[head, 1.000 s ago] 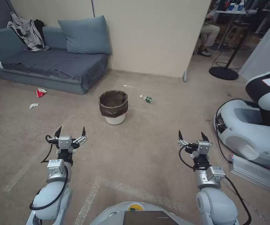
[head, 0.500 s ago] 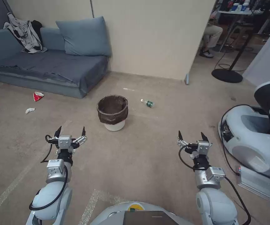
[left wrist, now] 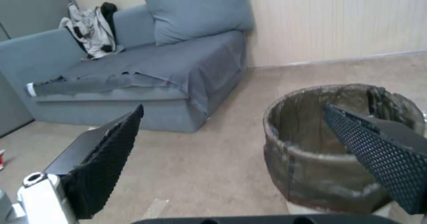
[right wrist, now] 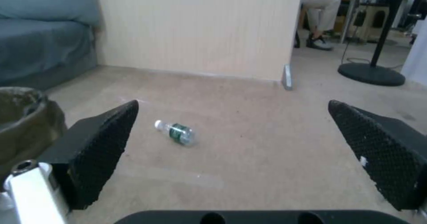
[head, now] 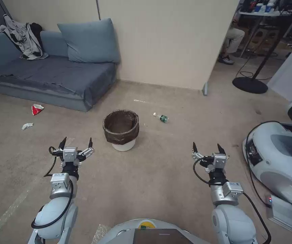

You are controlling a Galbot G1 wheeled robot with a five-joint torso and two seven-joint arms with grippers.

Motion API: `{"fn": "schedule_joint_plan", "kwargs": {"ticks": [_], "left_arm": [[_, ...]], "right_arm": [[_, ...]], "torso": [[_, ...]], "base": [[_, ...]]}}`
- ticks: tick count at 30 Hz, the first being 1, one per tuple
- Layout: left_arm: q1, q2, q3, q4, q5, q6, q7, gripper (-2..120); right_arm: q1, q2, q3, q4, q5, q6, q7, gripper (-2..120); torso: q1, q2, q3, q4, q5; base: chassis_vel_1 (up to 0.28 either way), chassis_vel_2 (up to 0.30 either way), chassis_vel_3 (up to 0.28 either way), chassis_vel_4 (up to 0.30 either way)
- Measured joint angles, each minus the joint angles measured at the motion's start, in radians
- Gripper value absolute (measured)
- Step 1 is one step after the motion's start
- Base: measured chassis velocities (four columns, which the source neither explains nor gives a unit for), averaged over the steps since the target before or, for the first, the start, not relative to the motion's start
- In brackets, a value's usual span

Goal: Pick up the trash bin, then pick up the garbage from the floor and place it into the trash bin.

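Approach phase: left gripper (head: 76,142) and right gripper (head: 206,148) held low and forward, fingers spread and empty, likely readied for grabbing; trash bin (head: 121,129) upright on carpet ahead between them, bottle (head: 161,117) just beyond, near the bin.

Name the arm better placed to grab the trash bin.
Left, probably. The trash bin stands nearer the open left gripper than the open right gripper, and fills much of the left wrist view.

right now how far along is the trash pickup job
Nothing is done yet. The white plastic bin with a dark liner stands on the carpet, ungrasped. Left gripper and right gripper are open and empty. Clear green-label bottle, red crushed cup and crumpled white paper remain on the floor.
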Motion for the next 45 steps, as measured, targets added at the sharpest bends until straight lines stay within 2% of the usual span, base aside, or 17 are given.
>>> {"fn": "schedule_joint_plan", "kwargs": {"ticks": [36, 45], "left_arm": [[0.011, 0.001, -0.01, -0.012, -0.005, -0.001, -0.001, 100], [0.002, 0.007, -0.011, -0.009, -0.015, 0.013, -0.001, 100]], "right_arm": [[-0.007, 0.0, -0.012, -0.003, -0.008, 0.006, -0.007, 100], [-0.002, 0.0, -0.013, -0.017, 0.0, 0.049, 0.0, 100]], "torso": [[0.0, 0.0, 0.0, 0.0001, 0.0001], [0.0, 0.0, 0.0, 0.0003, 0.0001]], "base": [[-0.151, 0.149, 0.151, -0.149], [-0.137, 0.14, 0.128, -0.14]]}}
